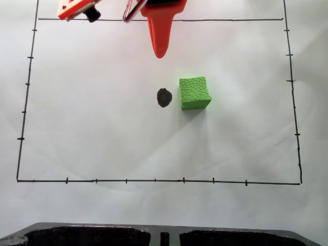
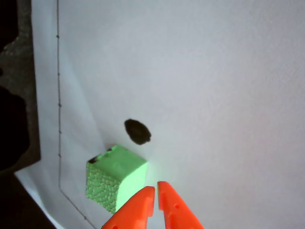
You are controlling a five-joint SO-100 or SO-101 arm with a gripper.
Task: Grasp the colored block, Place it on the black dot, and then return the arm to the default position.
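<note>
The colored block is a small green cube with a crackled skin, resting on white paper just right of the black dot, apart from it. The orange arm reaches in from the top edge, and its gripper points down, above the dot and clear of both. In the wrist view the gripper is shut, its two orange fingertips nearly touching with nothing between them. There the block lies just left of the tips and the black dot sits beyond it.
A thin black border line with ticks frames the work area. A dark moulded base runs along the bottom edge of the fixed view. Another orange arm part with a black knob shows at the top left. In the wrist view the paper's edge meets a dark surface.
</note>
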